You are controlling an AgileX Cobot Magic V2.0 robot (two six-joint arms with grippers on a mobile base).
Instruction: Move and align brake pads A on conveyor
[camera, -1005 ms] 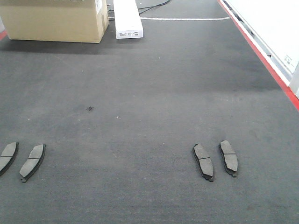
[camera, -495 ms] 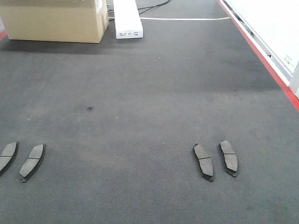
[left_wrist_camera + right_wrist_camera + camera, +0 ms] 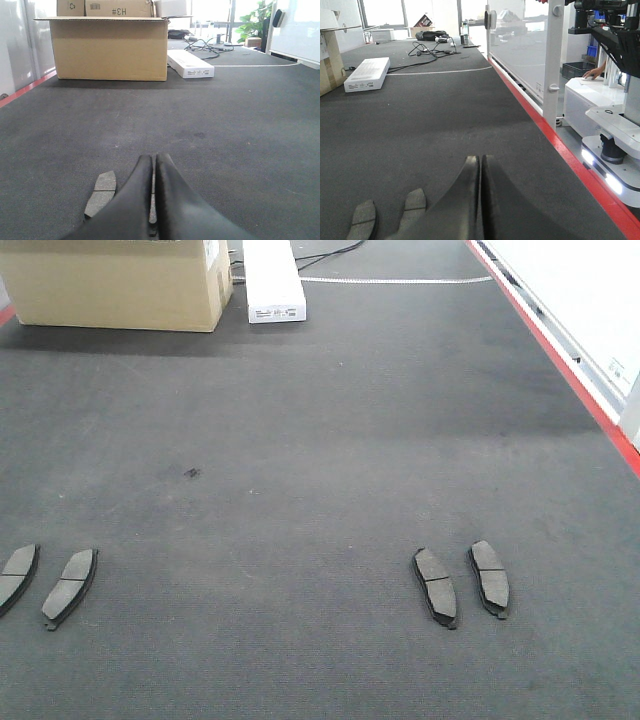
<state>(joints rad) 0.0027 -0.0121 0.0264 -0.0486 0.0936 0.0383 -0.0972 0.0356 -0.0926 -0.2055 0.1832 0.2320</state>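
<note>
Just the right claw moved; only wrist views show closed left claw (image 3: 153, 162); right claw (image 3: 480, 162).

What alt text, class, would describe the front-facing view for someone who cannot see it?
Four brake pads lie in two pairs, near left and near right, on a wide dark grey conveyor. A cardboard box and a long white box sit at the far end; no gripper appears.

The left arm's black, smooth-skinned two-finger gripper (image 3: 153, 162) sat low and level, its curved fingers pressed together tip to tip with nothing between them. The right arm's matching black gripper (image 3: 480, 161) was in the same pose, fingers closed against each other and pointing straight ahead. Neither arm appeared in the front-facing view.
</note>
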